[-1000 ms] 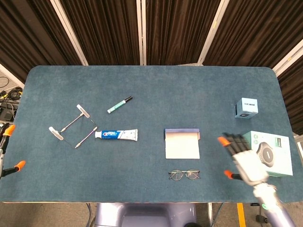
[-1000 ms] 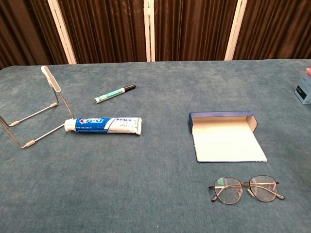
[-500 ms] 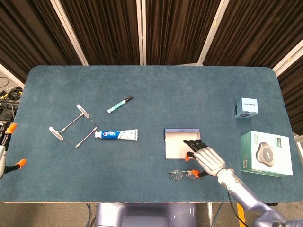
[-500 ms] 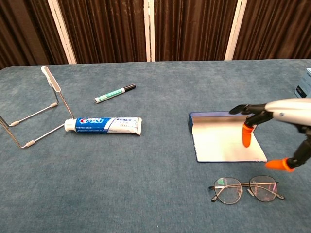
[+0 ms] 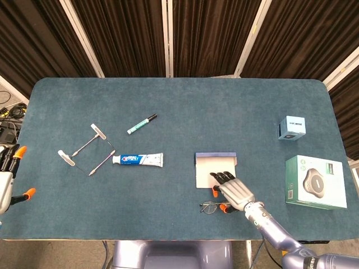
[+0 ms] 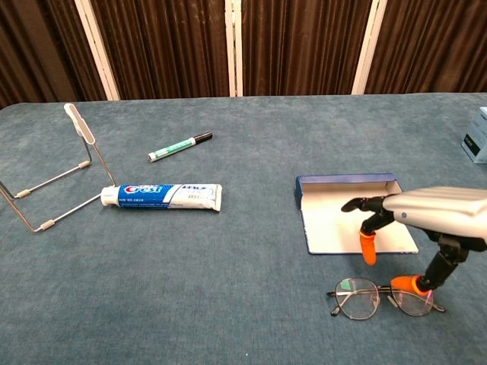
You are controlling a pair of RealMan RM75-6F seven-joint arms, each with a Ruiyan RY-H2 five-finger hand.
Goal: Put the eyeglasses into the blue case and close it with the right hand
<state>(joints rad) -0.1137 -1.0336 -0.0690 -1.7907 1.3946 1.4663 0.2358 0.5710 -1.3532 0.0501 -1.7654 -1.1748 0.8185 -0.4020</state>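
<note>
Head view: right hand (image 5: 233, 191) over near edge of open blue case (image 5: 215, 170), fingers spread, holding nothing; orange thumb tip at glasses (image 5: 216, 207), contact unclear. Left hand (image 5: 8, 176) at table edge, fingers apart.

Chest view: right hand (image 6: 411, 220) above thin wire-rimmed, round-lensed glasses (image 6: 385, 296). Case (image 6: 352, 214) flat, pale lining. Table (image 6: 228, 304) felt-like.
</note>
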